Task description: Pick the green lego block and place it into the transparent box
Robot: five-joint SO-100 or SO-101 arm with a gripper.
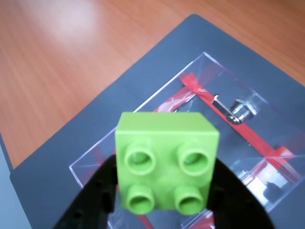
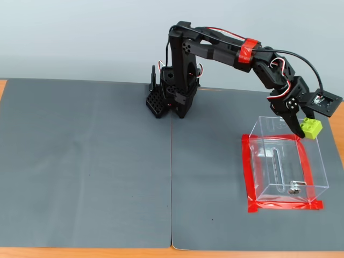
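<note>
Gripper (image 1: 164, 191) is clenched on the green lego block (image 1: 167, 160): in the wrist view the 2 black fingers (image 1: 93, 200) press its left and right sides, and the block's 4 round studs face the camera. The block is off the table, held in the air above the transparent box (image 1: 228, 86), which fills the background behind it. In the fixed view the block (image 2: 310, 128) sits at the gripper (image 2: 302, 129) tip over the far right corner of the box (image 2: 285, 167), about at rim level; whether it is already past the rim or just outside it is hard to tell. The box stands upright on the dark grey mat (image 2: 86, 161), with red tape (image 2: 248, 172) framing its base on the left, front and right edges. Inside the box floor a long slot (image 2: 276, 166) and a small metal fitting (image 2: 293, 188) show through the clear walls; the wrist view shows the same fitting (image 1: 238, 112) beside a red tape strip. The arm (image 2: 215, 51) reaches from its base (image 2: 172, 97) at the mat's back edge out to the right. Orange wood table (image 1: 57, 57) shows beyond the mat edge.
</note>
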